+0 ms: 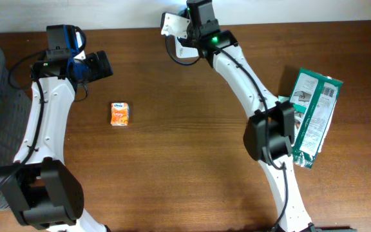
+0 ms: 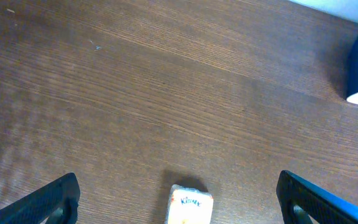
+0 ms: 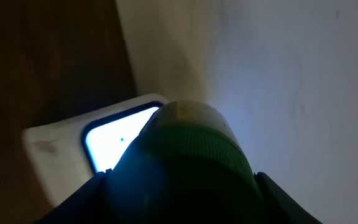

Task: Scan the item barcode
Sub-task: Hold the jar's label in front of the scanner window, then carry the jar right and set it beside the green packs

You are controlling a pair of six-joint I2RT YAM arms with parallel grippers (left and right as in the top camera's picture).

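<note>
Green item in right gripper (image 1: 187, 29); left gripper (image 2: 178, 186) spread near tissue pack (image 2: 190, 208). I fear off-centre grab hides barcode.

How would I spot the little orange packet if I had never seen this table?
On the brown wooden table, look at the left half, near the left arm's open gripper. A small orange-and-white Kleenex pack lies alone on bare wood. It is far smaller than the green-and-white packet on the right.
</note>
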